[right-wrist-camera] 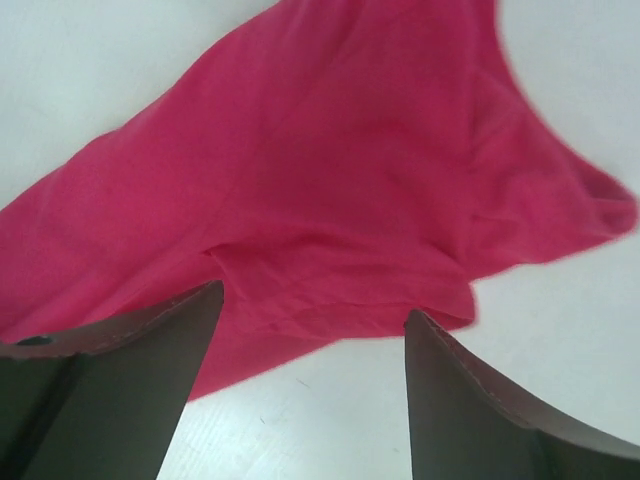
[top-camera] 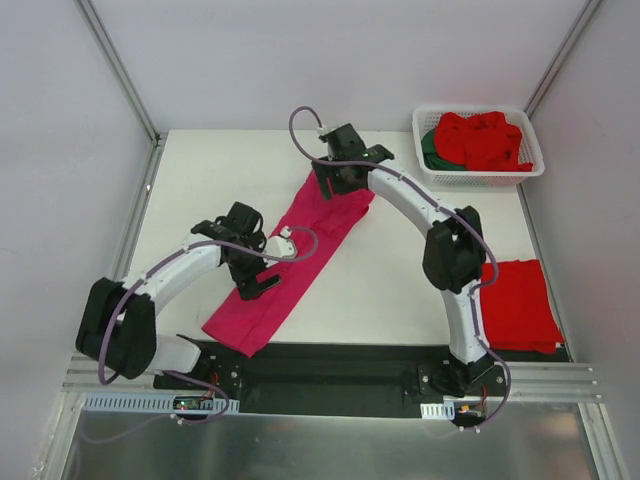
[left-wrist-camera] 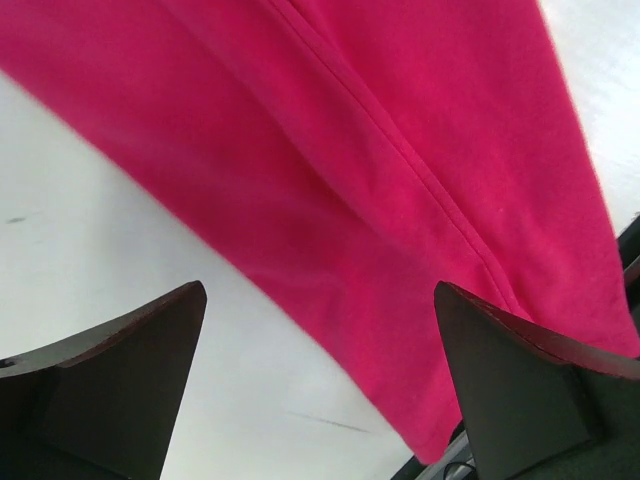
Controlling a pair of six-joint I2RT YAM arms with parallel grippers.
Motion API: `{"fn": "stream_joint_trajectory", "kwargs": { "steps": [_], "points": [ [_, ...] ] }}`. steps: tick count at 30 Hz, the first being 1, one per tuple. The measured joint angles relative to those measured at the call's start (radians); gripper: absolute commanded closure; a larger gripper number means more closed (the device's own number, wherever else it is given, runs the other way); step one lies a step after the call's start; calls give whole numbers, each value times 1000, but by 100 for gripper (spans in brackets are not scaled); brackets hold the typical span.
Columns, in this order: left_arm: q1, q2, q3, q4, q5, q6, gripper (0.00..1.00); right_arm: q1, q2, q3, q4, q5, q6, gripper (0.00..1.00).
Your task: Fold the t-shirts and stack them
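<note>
1. Two arms reach over the white table (top-camera: 400, 270), both above one magenta-pink t-shirt (top-camera: 285, 295).
2. That t-shirt is folded into a long narrow strip and lies flat on the table. It runs diagonally from the near left, close to the table's black front edge, up toward the far middle.
3. The left gripper (top-camera: 258, 285) hangs over the near half of the strip. In its wrist view the left gripper (left-wrist-camera: 318, 300) has its fingers spread wide with nothing between them. The pink cloth (left-wrist-camera: 380, 180) lies below, with a stitched seam running along it.
4. The right gripper (top-camera: 345, 180) is over the far end of the strip. From its wrist camera the right gripper (right-wrist-camera: 312, 305) also has its fingers apart and grips nothing. A folded edge of the shirt (right-wrist-camera: 330, 170) shows in the gap between them, resting on the table.
5. A white slotted basket (top-camera: 480, 178) sits at the far right corner. It holds crumpled bright red t-shirts (top-camera: 485, 140), with a dark green t-shirt (top-camera: 432, 148) tucked along their left side.
6. One more red t-shirt (top-camera: 520, 300) lies folded flat at the near right of the table, beside the right arm and well apart from the pink one.
</note>
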Motion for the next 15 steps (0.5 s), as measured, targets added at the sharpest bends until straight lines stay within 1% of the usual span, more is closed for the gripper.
{"fn": "stream_joint_trajectory", "kwargs": {
  "steps": [5,10,15],
  "points": [
    [0,114,-90,53,-29,27,1,33,170,89,-60,-58,-1,22],
    [-1,140,-102,94,-43,57,1,27,311,186,-152,-76,-1,21],
    [-33,163,-90,100,-65,68,1,18,349,268,-211,-79,-1,21]
  ]
}}
